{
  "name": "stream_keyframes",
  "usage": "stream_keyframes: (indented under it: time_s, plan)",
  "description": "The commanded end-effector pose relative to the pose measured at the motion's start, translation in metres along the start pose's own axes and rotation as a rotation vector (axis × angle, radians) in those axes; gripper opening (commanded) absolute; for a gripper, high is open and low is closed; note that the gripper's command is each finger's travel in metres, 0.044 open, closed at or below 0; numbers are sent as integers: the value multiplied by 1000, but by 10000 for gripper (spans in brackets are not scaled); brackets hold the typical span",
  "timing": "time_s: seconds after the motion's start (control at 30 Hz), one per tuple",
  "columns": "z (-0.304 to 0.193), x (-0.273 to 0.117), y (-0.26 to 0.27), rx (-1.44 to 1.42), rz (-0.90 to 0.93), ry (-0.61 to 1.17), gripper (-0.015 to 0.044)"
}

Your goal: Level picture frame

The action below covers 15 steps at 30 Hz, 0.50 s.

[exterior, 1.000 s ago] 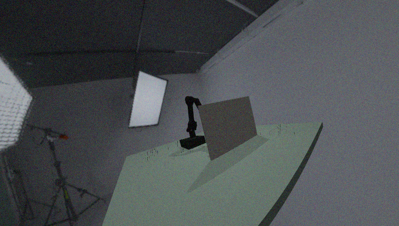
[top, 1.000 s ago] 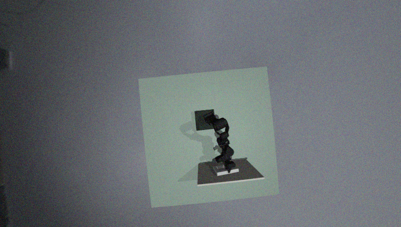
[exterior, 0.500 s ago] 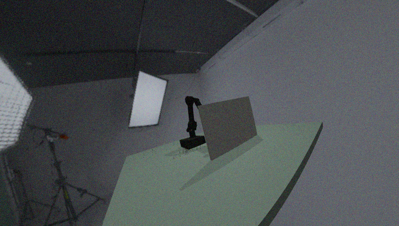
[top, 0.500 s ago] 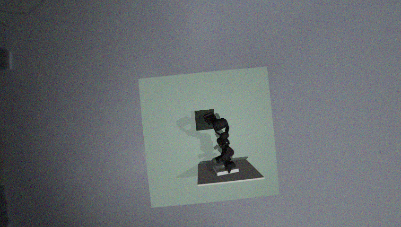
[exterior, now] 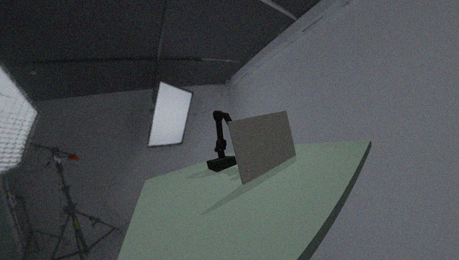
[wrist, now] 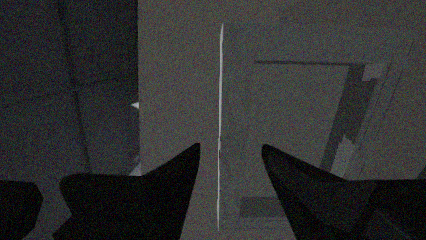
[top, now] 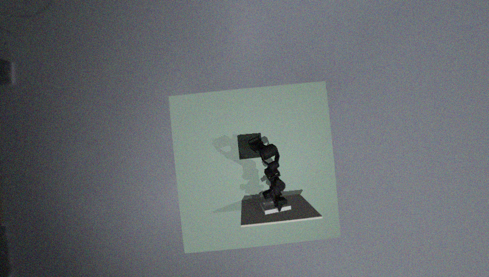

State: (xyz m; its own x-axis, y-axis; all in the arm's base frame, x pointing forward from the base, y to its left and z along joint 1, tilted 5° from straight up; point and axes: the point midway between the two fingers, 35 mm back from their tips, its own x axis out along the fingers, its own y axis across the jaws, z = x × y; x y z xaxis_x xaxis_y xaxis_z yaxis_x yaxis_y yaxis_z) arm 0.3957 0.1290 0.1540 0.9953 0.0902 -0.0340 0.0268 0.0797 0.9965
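Note:
The picture frame point(wrist: 239, 110) hangs on the brown wall board point(wrist: 170, 75) point(top: 303, 210) point(exterior: 263, 148). In the wrist view its bright left side edge runs almost upright, its top leaning slightly right. From above in the top view, the left end of its pale top edge lies nearer the board's top edge than the right end, so it looks tilted. My gripper point(wrist: 230, 148) is open; its fingertips stand either side of the frame's left edge in the wrist view. Contact cannot be told. Screw and notched strip are hidden. The board hides frame and gripper in the exterior view.
The board stands on the pale green table point(top: 206, 116) point(exterior: 177, 209). The arm's dark base box point(top: 244, 152) point(exterior: 218, 164) stands in front of the board, and the black arm point(top: 273, 168) point(exterior: 219, 131) reaches from it to the frame. Shadows darken the frame's right part in the wrist view.

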Motion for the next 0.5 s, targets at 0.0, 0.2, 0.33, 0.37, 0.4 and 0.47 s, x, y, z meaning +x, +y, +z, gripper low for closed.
stream_keyframes:
  time_s: [0.0, 0.2, 0.33, 0.37, 0.4, 0.47]
  plan:
    - [-1, 0, 1, -3, 1, 3, 260]
    - [-1, 0, 1, -3, 1, 3, 103]
    - [-1, 0, 1, -3, 1, 3, 76]
    - [-1, 0, 1, -3, 1, 3, 69]
    - [-1, 0, 1, -3, 1, 3, 62]
    - [-1, 0, 1, -3, 1, 3, 30]
